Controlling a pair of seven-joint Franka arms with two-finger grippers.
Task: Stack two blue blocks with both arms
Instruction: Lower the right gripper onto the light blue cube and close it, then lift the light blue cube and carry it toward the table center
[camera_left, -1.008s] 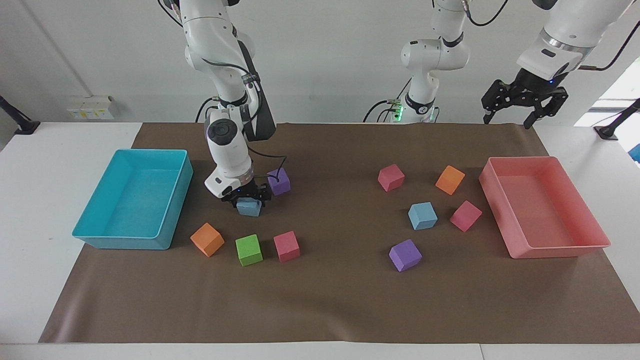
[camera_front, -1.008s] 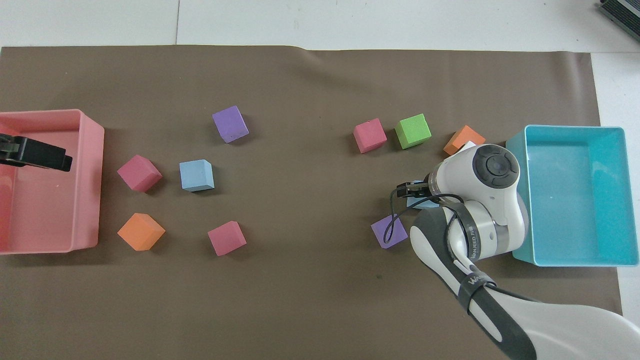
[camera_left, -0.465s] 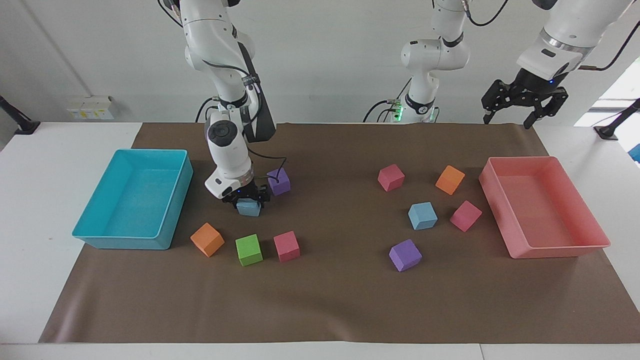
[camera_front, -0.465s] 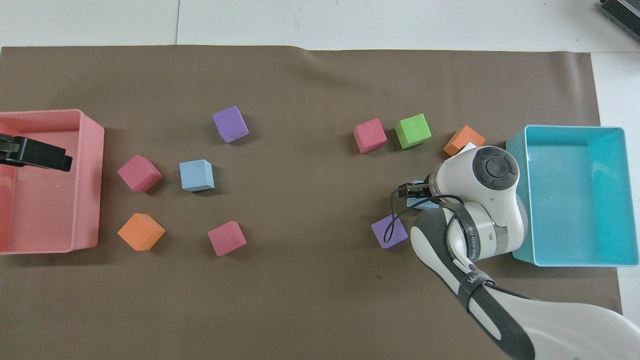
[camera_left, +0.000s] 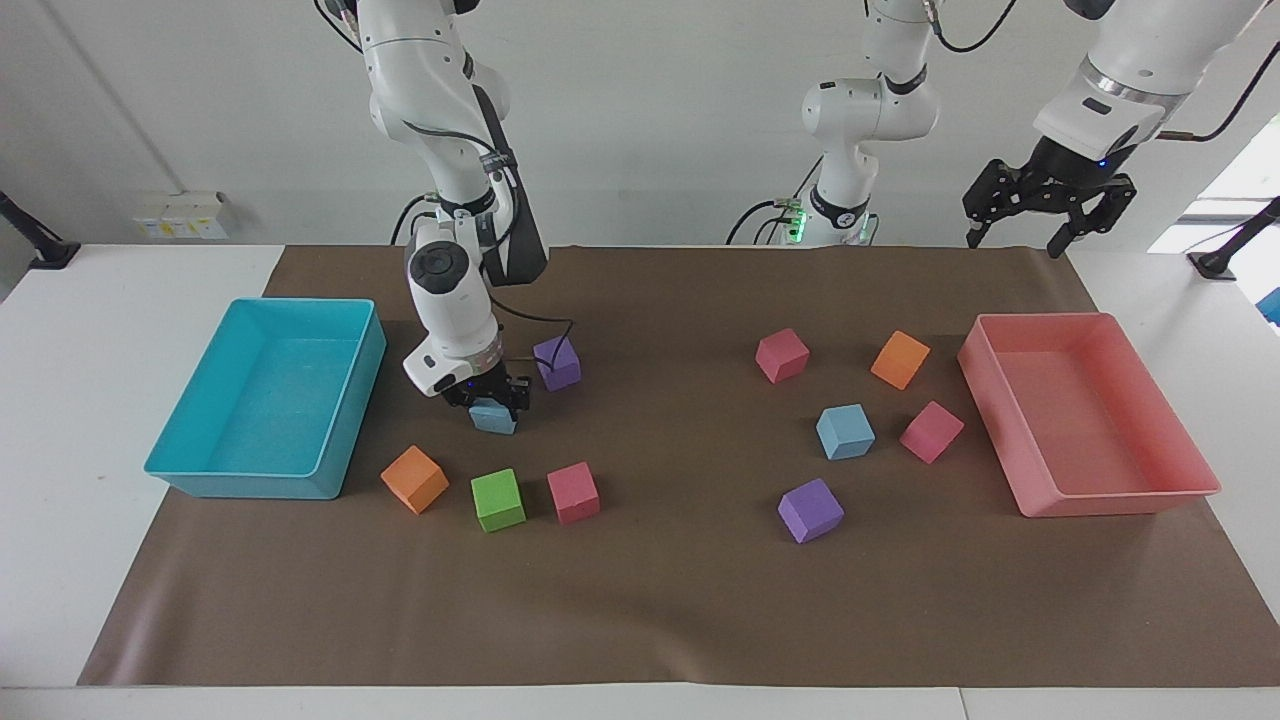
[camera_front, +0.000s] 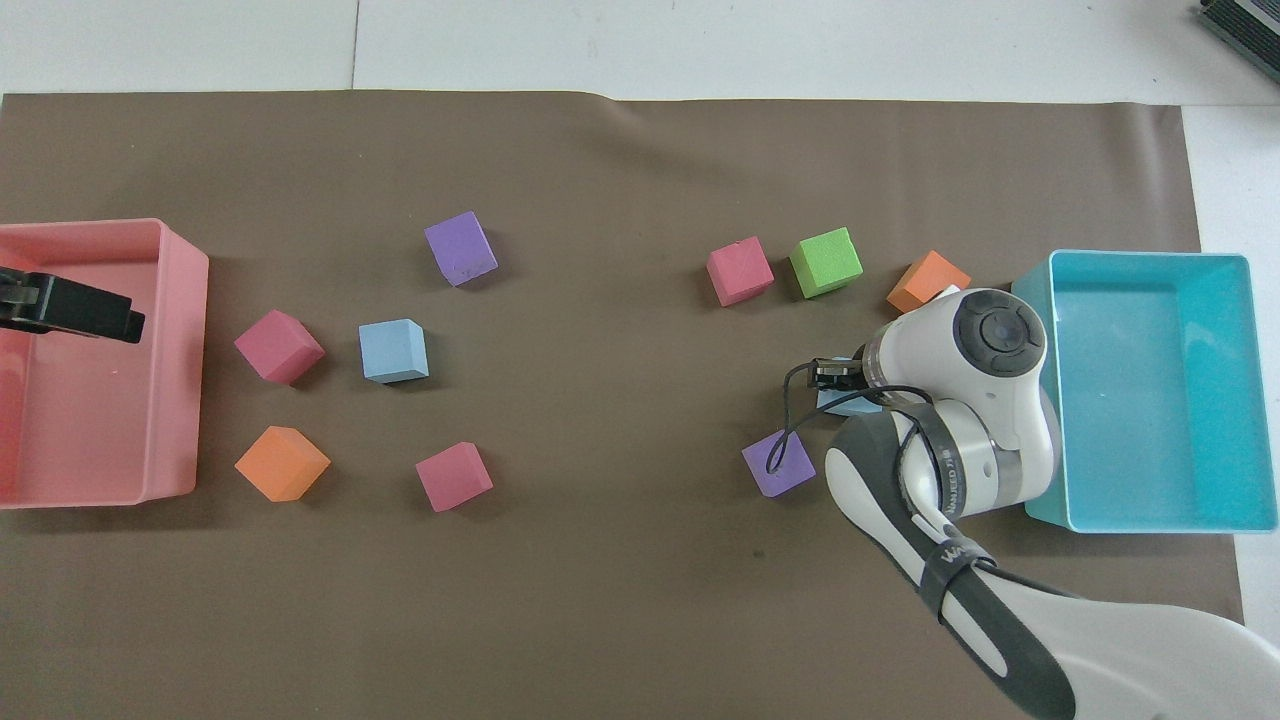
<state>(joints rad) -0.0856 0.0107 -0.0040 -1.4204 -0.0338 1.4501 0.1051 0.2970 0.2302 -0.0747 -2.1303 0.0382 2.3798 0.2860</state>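
At the robots' edge of the surface, the left hand hangs in the air, released, fingers spread. From overhead it sits over the pink tray. This arm waits.

Nearest row on the brown mat:
- purple cube, right arm's end
- red cube and orange cube, left arm's end

Next row:
- The right hand is down at mat level, just beside the purple cube. Its fingers sit against two opposite sides of the first blue block, grasping it. Whether the block rests on the mat or is just off it, I cannot tell. Overhead, the wrist hides most of it.
- The cyan tray lies toward the right arm's end, near this hand.
- The second blue block sits free on the mat toward the left arm's end, well apart from the first. It is a little farther from the robots than the red and orange cubes.
- A second red cube lies beside it, between it and the pink tray.

Farthest row:
- a second orange cube, a green cube and a third red cube, side by side at the right arm's end
- a second purple cube, farther out than the second blue block

The blue blocks are not stacked.
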